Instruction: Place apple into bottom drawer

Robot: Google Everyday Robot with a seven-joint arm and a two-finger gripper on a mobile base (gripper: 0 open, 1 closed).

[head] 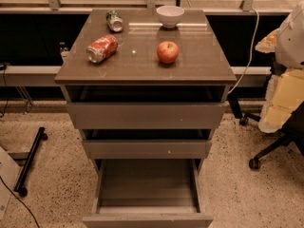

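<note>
The apple point(167, 52) sits on the glossy grey-brown cabinet top point(142, 68), right of centre; the bottom drawer point(147, 189) below stands pulled out. A crushed red soda can point(101, 48), its lettering unreadable, a green can point(114, 21) and a white bowl point(169, 15) share the top. Speckled floor point(237, 189) surrounds the cabinet. The right gripper is in view at the far right, beside the cabinet, fully open and holding nothing.

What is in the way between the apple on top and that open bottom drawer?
Nothing visible blocks it. The apple sits free on the cabinet top, and the bottom drawer is pulled out with nothing seen inside. The two upper drawers jut forward slightly, over its back part only. The open right gripper is in view at the right edge, beside the cabinet top.
</note>
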